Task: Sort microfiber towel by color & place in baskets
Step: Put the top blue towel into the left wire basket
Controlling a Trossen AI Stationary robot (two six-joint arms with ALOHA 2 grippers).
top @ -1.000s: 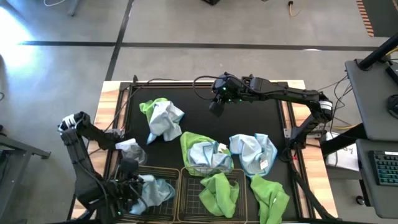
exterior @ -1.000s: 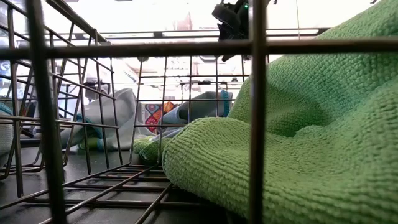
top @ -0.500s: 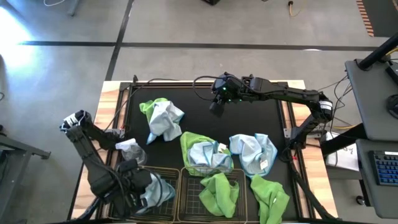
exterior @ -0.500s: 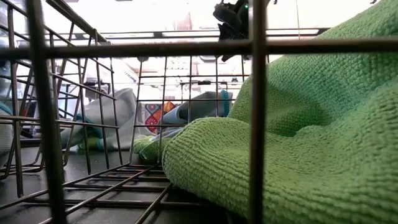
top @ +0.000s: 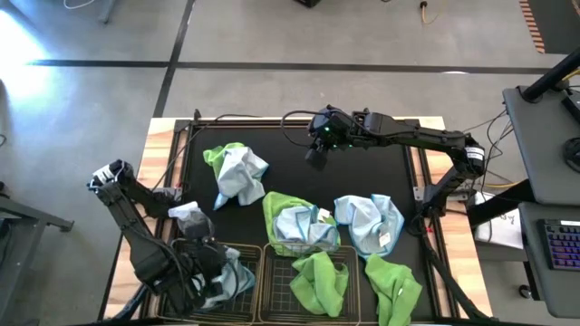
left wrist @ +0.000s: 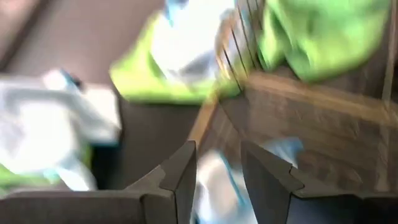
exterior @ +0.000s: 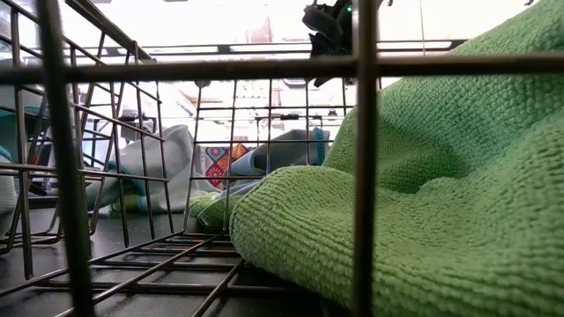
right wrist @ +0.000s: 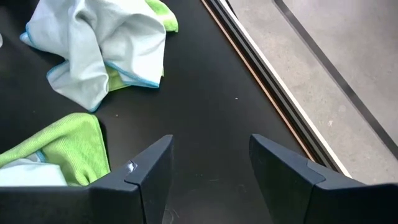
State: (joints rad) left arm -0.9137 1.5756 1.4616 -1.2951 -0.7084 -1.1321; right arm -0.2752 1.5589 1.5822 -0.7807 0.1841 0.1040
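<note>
Over the near-left basket [top: 217, 282] we have the left gripper [left wrist: 216, 177] narrowly parted above a pale blue towel [top: 237, 274]. Right gripper [right wrist: 208, 163] waits wide, far side. Towels look light and limp; we'd pinch a raised fold.

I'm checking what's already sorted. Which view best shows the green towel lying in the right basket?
The high view: the green towel shows whole inside the right basket. The low view shows only a close-up; the left wrist view blurs it; the right wrist view misses it.

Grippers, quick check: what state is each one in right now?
Left gripper: jaws open, empty, over the left basket holding a pale blue towel.
Right gripper: jaws open, empty, above the black mat.
</note>
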